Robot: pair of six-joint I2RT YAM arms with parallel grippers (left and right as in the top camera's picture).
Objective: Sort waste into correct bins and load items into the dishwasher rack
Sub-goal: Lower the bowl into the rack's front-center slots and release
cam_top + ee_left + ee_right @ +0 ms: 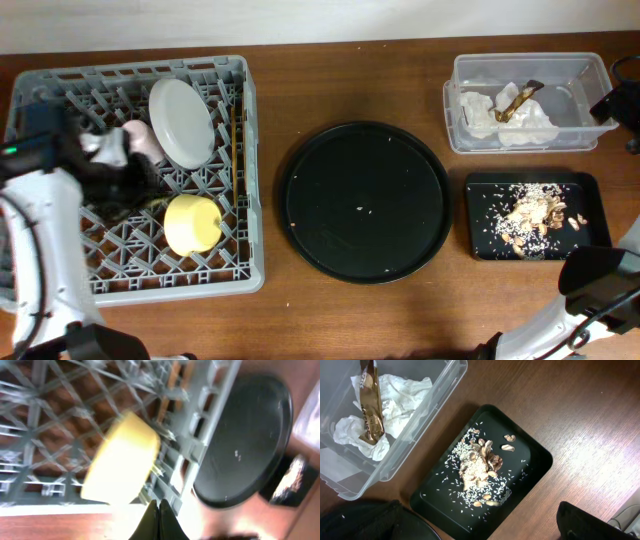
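Observation:
The grey dishwasher rack (60, 285) stands at the left. It holds the grey-white plate (180, 122) on edge, the pink cup (143, 140), the yellow bowl (192, 224) upside down, and wooden chopsticks (236, 130) along its right side. My left gripper (140, 185) hovers over the rack just left of the bowl. In the left wrist view its fingers (160, 520) are shut and empty, below the blurred bowl (122, 457). My right gripper (480, 525) is open and empty near the black tray (530, 455) of food scraps (482, 462). The light blue cup is not clearly visible.
The clear tub (585, 70) at the back right holds white tissue (490, 110) and the gold-brown wrapper (515, 100). The shallow black tray (590, 190) lies in front of it. A large round black tray (365, 200) sits mid-table with a crumb.

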